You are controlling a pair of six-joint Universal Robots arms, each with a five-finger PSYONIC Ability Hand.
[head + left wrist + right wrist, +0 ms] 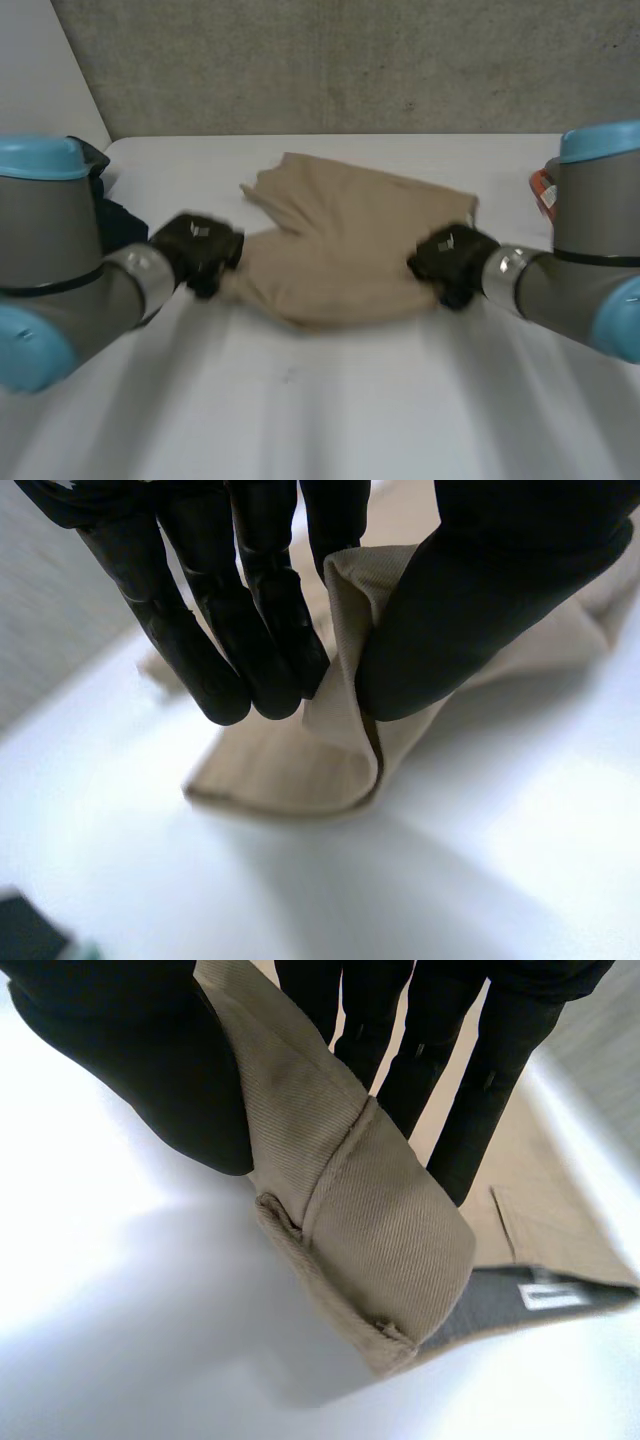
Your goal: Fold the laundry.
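A tan garment (340, 240) lies crumpled in the middle of the white table (320, 400). My left hand (200, 250) holds its near left corner; in the left wrist view the cloth (345, 680) is pinched between the thumb (470, 610) and the fingers (270, 630). My right hand (452, 262) holds the near right corner. There the hemmed edge (370, 1230) is pinched between the thumb (150, 1070) and the fingers (480, 1090), with a white label (548, 1295) on the cloth beyond the fingertips.
A dark blue cloth (115, 220) lies at the table's left edge behind my left arm. An orange object (542, 192) sits at the right edge. A grey wall (340, 60) stands behind the table's far edge.
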